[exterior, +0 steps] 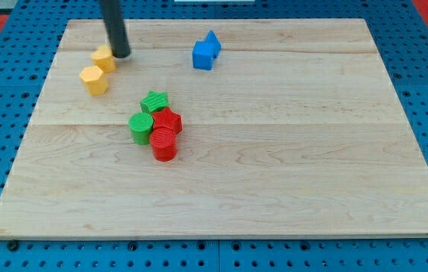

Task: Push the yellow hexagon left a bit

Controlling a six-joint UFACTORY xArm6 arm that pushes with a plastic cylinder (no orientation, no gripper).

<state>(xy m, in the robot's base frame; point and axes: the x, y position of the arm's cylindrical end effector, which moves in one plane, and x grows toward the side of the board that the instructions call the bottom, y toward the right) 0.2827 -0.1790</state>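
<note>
Yellow heart (103, 58): my tip (121, 54), a bare rod with nothing clamped, touches its right side; off-centre push risks skewing it into the other yellow block (93, 79) just below-left.

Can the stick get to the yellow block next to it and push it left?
Probably yes. My tip sits right against the view's right side of the upper yellow block, nothing between them. The second yellow block lies below, seemingly off a straight leftward path.
</note>
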